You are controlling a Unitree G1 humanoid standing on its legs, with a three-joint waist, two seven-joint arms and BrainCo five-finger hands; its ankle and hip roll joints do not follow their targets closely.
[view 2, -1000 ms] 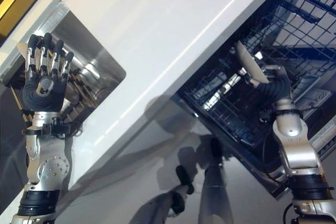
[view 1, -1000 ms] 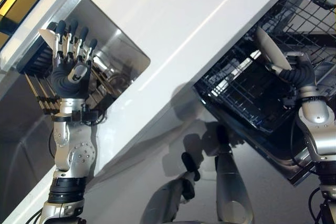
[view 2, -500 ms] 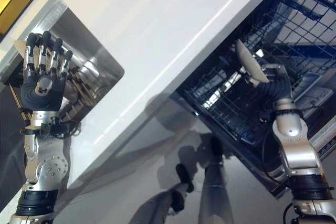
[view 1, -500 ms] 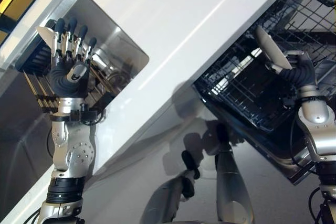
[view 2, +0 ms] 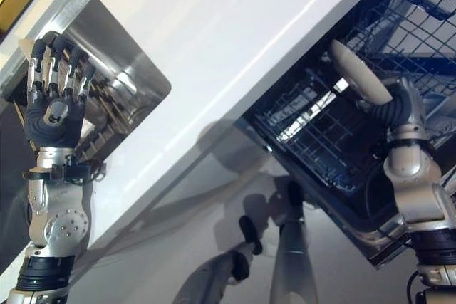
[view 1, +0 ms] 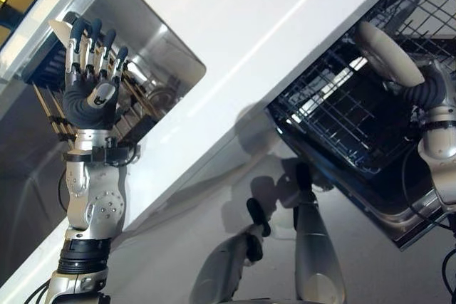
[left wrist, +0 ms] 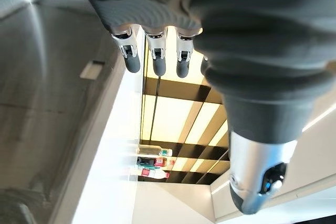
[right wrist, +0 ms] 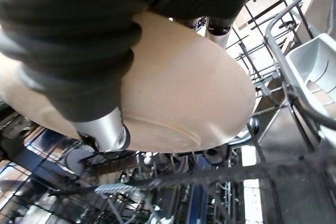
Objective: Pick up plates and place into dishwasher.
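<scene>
Pinching one cream plate (right wrist: 194, 93) between thumb and fingers, the right hand (view 2: 397, 108) is seen at the right of the frame, over the wire rack (view 1: 335, 122) of the open dishwasher (view 2: 370, 243). One plate is counted, held tilted above the rack. The left hand (view 1: 89, 87) is raised at upper left with fingers spread, before the steel sink (view 1: 153, 51). Compared with a second ago, the plate has been carried further right and slightly lower.

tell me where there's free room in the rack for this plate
The wire rack below the plate in the right hand looks bare down to its near rim. The white countertop between rack and sink is bare too. The sink looks cluttered near the left hand.
</scene>
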